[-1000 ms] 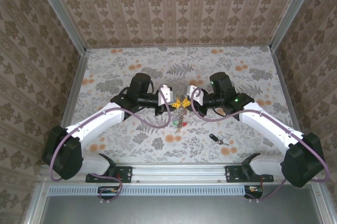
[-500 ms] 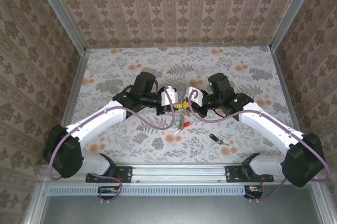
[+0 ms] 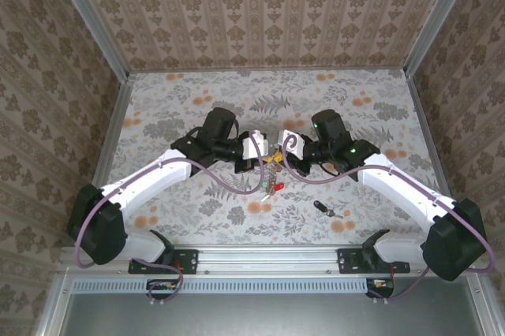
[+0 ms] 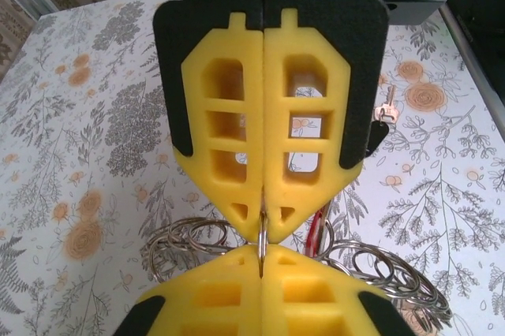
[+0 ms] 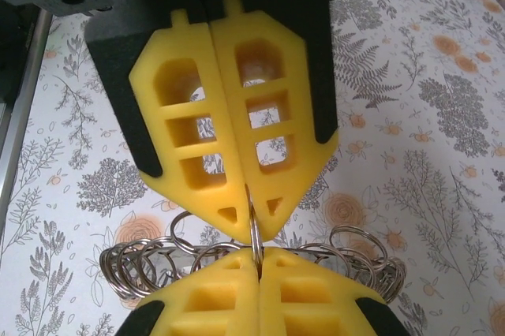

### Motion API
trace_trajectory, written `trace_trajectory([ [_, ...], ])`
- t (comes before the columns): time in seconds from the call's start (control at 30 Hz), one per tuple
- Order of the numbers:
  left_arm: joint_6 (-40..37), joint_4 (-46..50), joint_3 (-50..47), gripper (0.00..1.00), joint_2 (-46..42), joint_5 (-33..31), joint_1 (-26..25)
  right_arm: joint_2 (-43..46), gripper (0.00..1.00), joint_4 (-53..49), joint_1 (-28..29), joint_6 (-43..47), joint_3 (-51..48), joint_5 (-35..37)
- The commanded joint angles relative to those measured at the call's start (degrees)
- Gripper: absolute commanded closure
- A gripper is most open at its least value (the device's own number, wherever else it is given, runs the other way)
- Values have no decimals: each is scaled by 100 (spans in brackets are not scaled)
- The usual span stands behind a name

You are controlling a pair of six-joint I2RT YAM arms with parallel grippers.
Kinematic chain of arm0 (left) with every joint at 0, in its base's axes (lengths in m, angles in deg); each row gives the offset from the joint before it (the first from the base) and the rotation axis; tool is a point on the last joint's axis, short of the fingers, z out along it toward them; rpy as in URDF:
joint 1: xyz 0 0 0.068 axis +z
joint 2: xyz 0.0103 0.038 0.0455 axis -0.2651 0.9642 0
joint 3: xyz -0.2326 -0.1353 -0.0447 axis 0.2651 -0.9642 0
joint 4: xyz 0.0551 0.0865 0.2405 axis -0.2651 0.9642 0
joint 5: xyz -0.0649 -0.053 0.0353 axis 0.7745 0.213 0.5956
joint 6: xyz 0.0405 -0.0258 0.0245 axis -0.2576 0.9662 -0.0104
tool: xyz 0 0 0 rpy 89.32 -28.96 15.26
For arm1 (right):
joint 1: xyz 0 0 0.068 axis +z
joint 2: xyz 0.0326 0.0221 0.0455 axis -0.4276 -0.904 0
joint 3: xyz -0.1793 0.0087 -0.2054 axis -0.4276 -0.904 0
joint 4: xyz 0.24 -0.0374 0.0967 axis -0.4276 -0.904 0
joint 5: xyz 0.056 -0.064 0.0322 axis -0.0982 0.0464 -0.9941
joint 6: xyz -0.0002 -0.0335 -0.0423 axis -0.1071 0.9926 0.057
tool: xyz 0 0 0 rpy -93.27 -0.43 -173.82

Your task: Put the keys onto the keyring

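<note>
We see both arms meet over the middle of the table [image 3: 355, 99], tip against tip. The fingers of the left gripper [image 4: 262, 222] are pressed together, and at their very tips they pinch a thin metal loop of the keyring [image 4: 189, 243]. The right gripper [image 5: 251, 218] does the same from the opposite side, its fingers pressed together on the same loop. So the keyring is between the two grippers, and its coils stick out on both sides of the tips. It is held up above the table. Just on the near side of the tips there is a small bunch of keys [image 3: 272, 186]; we make out a red one and a green one. One black key [image 3: 319, 207] lies alone on the table, closer to the near edge and right of the middle, well apart from the keyring.
</note>
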Motion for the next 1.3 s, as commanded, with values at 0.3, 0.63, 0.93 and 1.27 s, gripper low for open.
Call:
trace_trajectory([
  [0.3,874,-1480,-506,100,-394,1334,332,149,88,509,-124,-60,-169,-332],
  [0.63,1329,-2299,-766,100,-512,2004,405,7,86,970,-315,-312,-280,-843],
  [0.93,1358,-2358,-776,100,-496,2096,425,-32,94,924,-330,-358,-205,-1028],
  [1.27,549,-1025,-602,88,-535,857,388,23,100,286,-232,-217,113,-476],
])
